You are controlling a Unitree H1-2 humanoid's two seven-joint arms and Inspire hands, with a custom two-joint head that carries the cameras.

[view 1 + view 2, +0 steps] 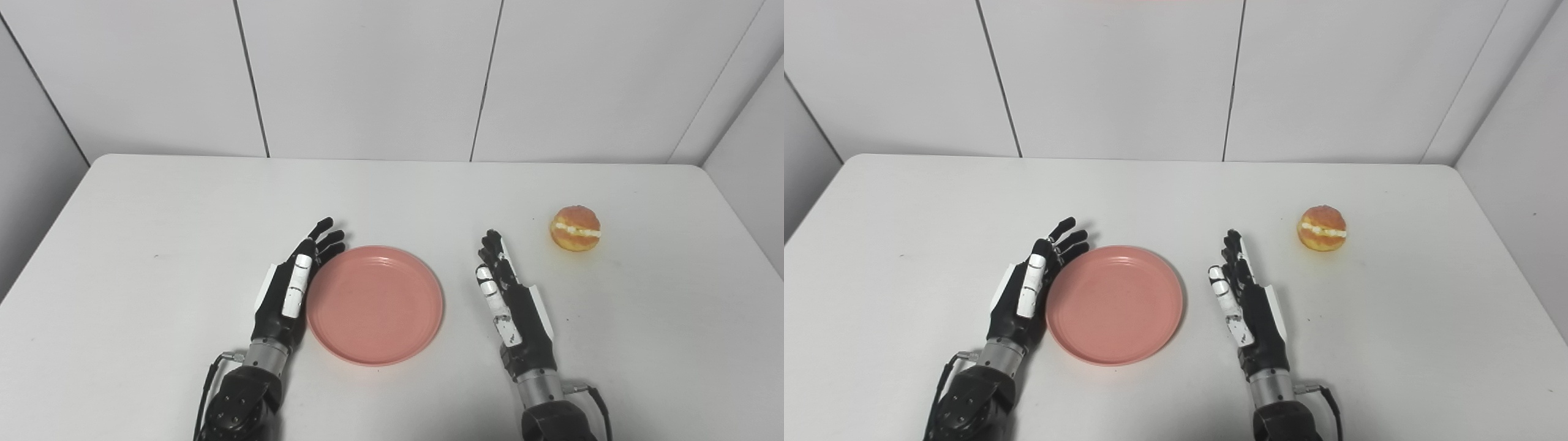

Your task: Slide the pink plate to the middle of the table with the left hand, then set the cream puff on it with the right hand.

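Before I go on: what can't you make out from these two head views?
- Whether the left hand actually touches the pink plate: their edges meet in both views.
- Cream puff far side and underside: hidden by itself.
- Both forearms: cut off by the bottom edge.

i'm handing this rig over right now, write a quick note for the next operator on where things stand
Left hand: open, holds nothing, lying along the left rim of the pink plate.
Right hand: open, holds nothing, resting to the right of the plate, apart from it.
Plate: near the middle of the table, nothing on it.
Cream puff: on the table, beyond the right hand and to its right, untouched.
Done: the plate slide looks complete or close.
Left: right hand picks up the puff and sets it on the plate.
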